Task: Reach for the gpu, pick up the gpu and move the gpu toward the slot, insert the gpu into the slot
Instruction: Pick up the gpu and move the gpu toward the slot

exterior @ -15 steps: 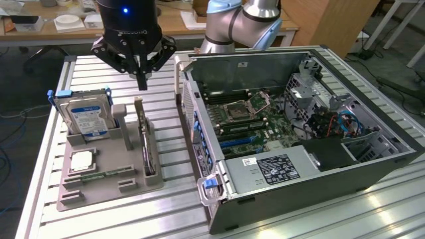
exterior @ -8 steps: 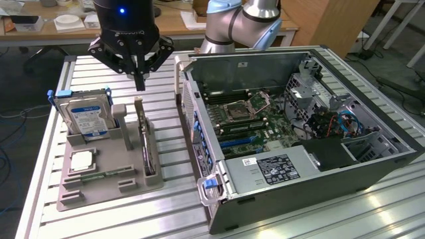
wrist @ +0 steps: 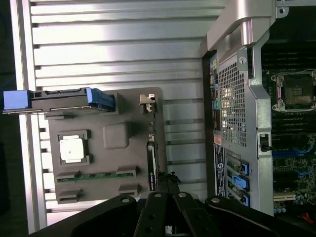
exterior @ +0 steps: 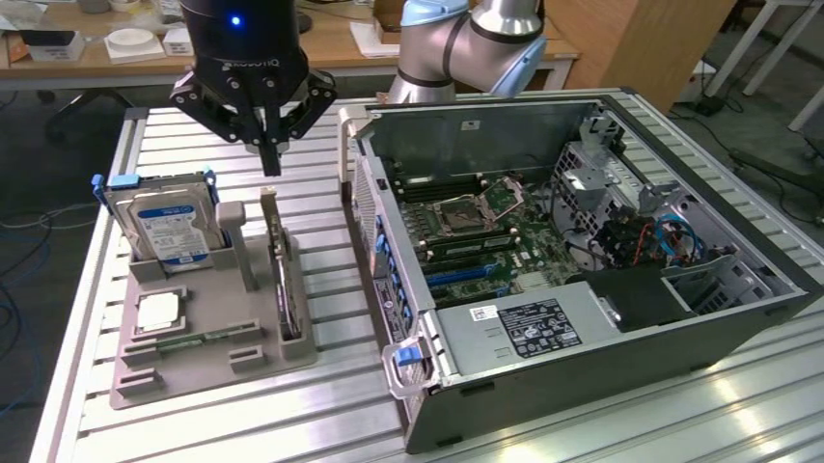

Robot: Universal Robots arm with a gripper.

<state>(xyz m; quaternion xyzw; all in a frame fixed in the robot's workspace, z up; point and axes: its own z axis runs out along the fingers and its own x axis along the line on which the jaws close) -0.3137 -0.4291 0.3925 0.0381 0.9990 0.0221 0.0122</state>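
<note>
Near the table (exterior: pixel 193 434)'s left edge, a grey holder (exterior: pixel 206 371). Carries a memory stick (exterior: pixel 193 340) and a chip (exterior: pixel 157 311) in its front pockets. Holds the gpu (exterior: pixel 286 289) on edge in the slot along the side nearest the case (exterior: pixel 618 371): thin flat card, dark-looking from this angle, small parts along it, pale metal bracket upright at the far end. Farther back on the holder, a hard drive (exterior: pixel 161 217) upright with a blue-and-white label, print too small to read. On the case, a white label (exterior: pixel 531 328), black print unreadable. Above the gpu's far end, not touching, the gripper (exterior: pixel 270 159): fingers pressed together, gripping nothing. Bears "ROBOTIQ" on its body.
</note>
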